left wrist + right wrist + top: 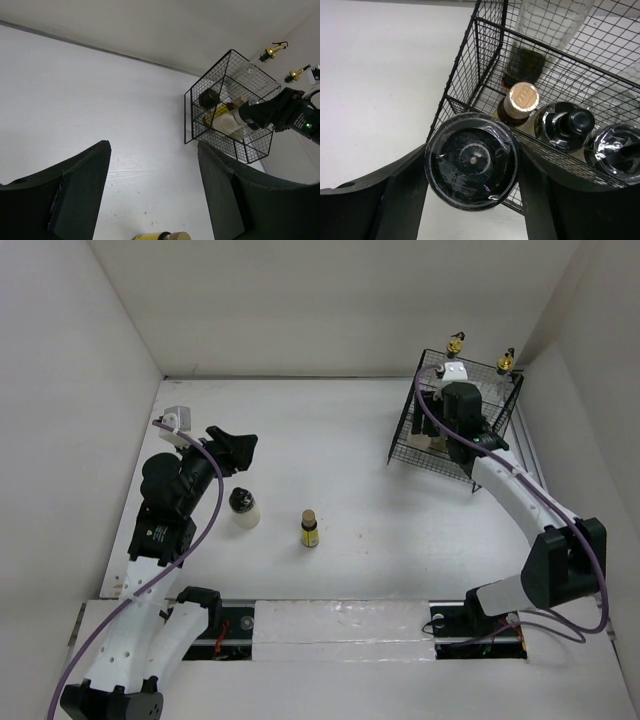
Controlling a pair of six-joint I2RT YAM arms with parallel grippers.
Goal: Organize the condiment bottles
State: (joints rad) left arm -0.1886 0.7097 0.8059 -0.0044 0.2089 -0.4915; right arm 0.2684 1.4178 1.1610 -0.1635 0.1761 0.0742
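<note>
There are eight condiment bottles in all: four cream shakers with dark lids, two tiny yellow bottles with brown caps, and two tall glass bottles with gold pourers. There is one black wire basket [403,430], which stands toward 1 o'clock on the table [330,430].

The basket holds five bottles for certain:
- The first tall glass bottle [455,343] and the second tall glass bottle [506,363] stand upright along its 12 o'clock side.
- One basket yellow bottle [520,97] stands in front of them.
- Just beside it, toward 3 o'clock in the right wrist view, are the first basket shaker [565,125] and the second basket shaker [620,152].

The right jaws are closed on the held shaker [472,160], gripping its sides with the lid facing the wrist camera. It hangs at the basket's near wall, at 7 o'clock from the brown cap. Its lid covers the rim wire, so I cannot tell whether it is inside or just outside.

Two bottles stand upright on the open table:
- The loose yellow bottle [310,528] is near the middle.
- The loose shaker [243,508] is at 9 o'clock from it, and the two are apart.

The left jaws hover near the loose shaker, at about its 11 o'clock. They are spread wide with nothing between them.
</note>
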